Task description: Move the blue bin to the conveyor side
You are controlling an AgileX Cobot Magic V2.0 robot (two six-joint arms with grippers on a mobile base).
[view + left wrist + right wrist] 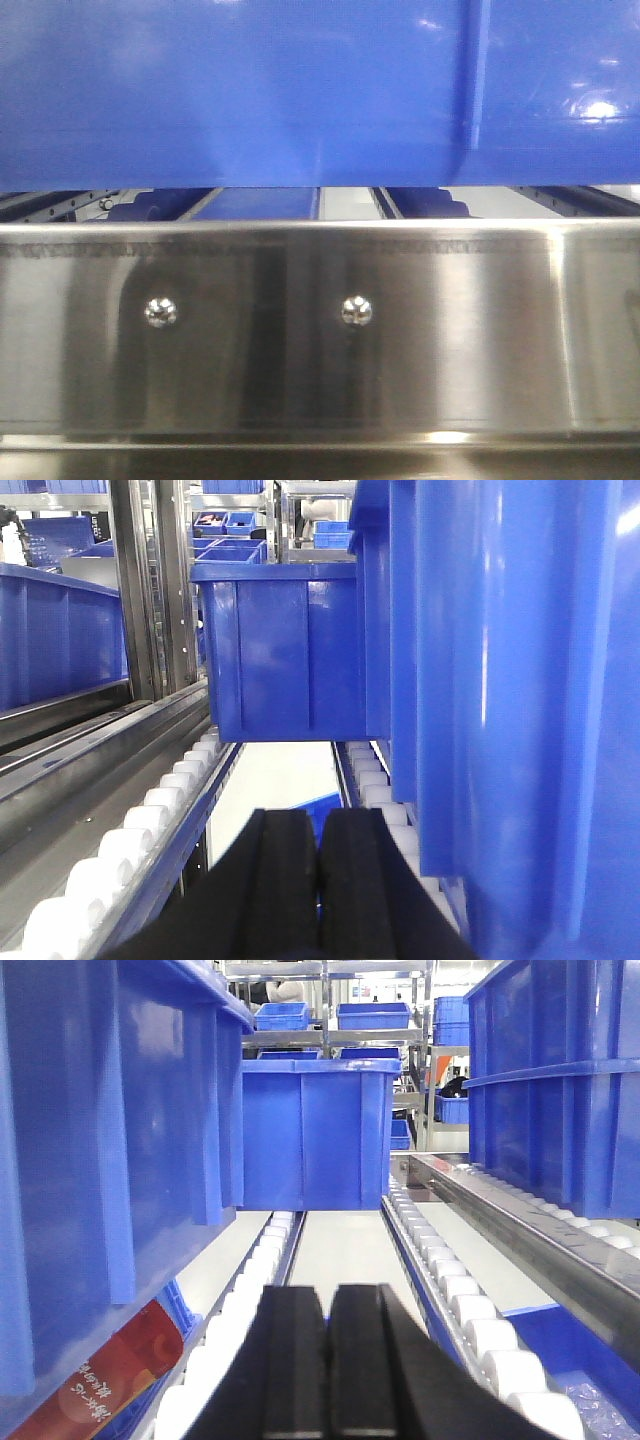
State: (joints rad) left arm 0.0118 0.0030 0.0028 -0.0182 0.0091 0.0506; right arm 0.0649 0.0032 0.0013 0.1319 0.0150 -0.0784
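Note:
The blue bin fills the top of the front view with its glossy wall and one thin vertical rib. My left gripper is shut with nothing in it, low over the roller lane, and the blue bin's wall stands close on its right. In the right wrist view my right gripper is also shut and empty, with the blue bin's wall close on its left. Neither gripper touches the bin as far as I can see. The conveyor is in view.
A shiny steel rail with two rivets runs below the bin. White roller tracks run ahead to another blue bin. More bins stand left and right. A red packet lies low left.

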